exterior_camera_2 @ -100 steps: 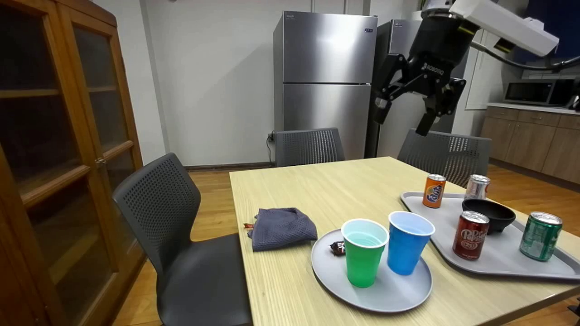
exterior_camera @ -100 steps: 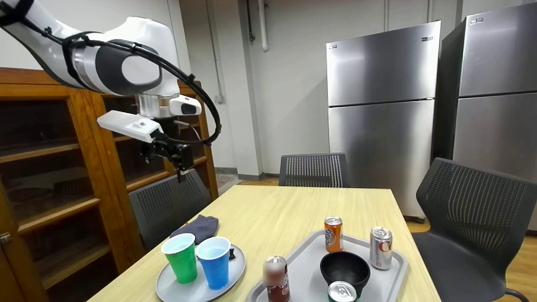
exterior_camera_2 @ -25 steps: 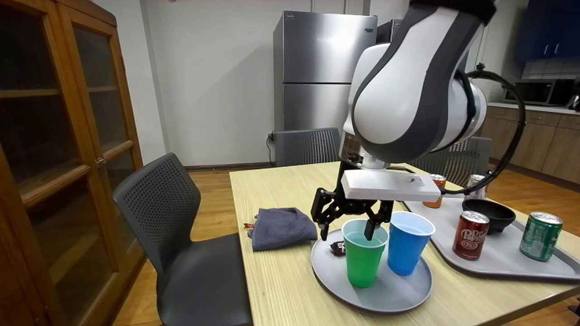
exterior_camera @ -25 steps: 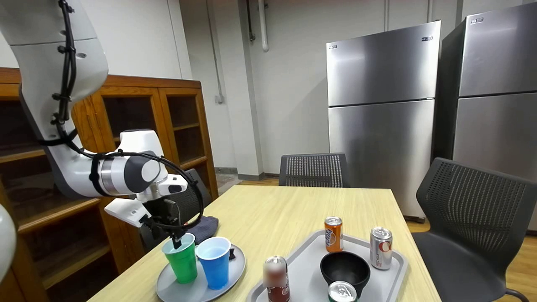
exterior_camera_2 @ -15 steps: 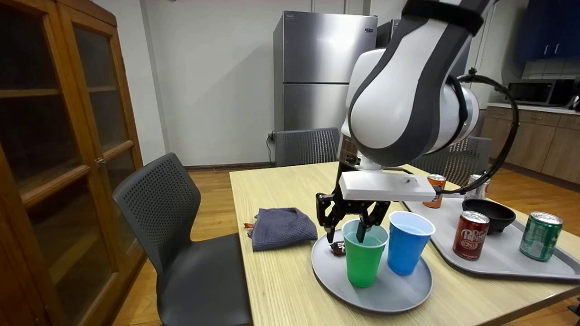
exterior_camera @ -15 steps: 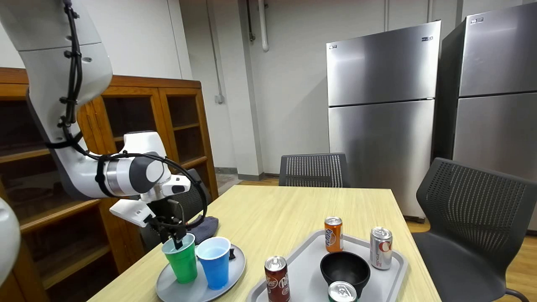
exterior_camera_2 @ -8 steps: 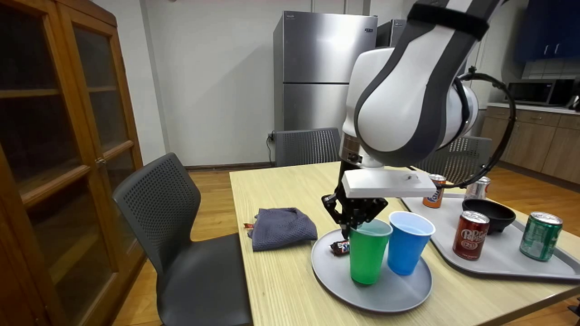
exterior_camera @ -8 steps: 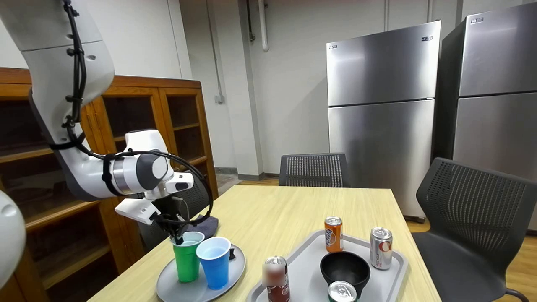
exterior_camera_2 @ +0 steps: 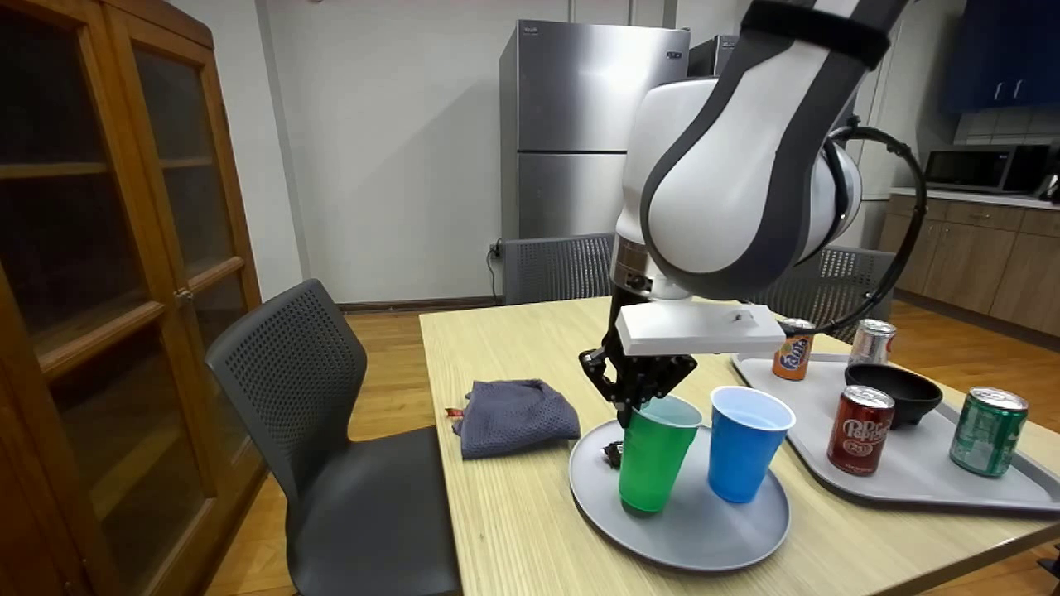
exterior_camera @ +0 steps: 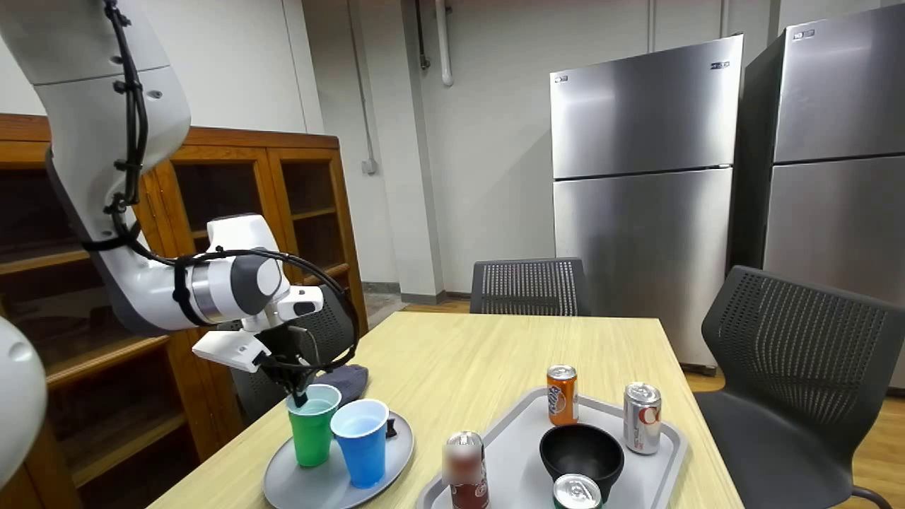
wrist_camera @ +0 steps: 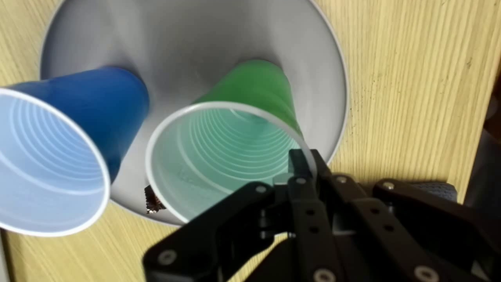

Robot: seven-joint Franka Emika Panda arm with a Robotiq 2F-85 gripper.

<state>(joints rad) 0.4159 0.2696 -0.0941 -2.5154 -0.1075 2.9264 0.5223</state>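
Since half a second earlier, the green cup (exterior_camera_2: 658, 455) and the fingers (wrist_camera: 298, 162) at its rim had shifted toward the folded cloth (exterior_camera_2: 515, 420), and the cup had tipped a little. The fingers were clenched on the cup's wall at one side, one inside and one outside. The cup was over the gray plate (exterior_camera_2: 720, 546); a shadow lay under its base, but whether the base was fully clear could not be told.

Handling it well seemed to call for a light, even pinch, since the wall looked thin and apt to buckle, and for slow, level motion, because a one-sided hold could let the cup swing or brush its neighbor. Its mouth pointed up and its base down; the long axis ran near vertical, the mouth leaning in an exterior view toward the blue cup (exterior_camera_2: 748, 451).

That cup stood just beside it on the plate. Dark wrapped candy (wrist_camera: 153, 200) lay near the plate's edge. Farther across the table (exterior_camera_2: 522, 348) sat a gray tray (exterior_camera_2: 917, 468) with a black bowl (exterior_camera: 582, 452) and four cans (exterior_camera_2: 861, 434). Beyond stood two steel refrigerators (exterior_camera: 640, 240).
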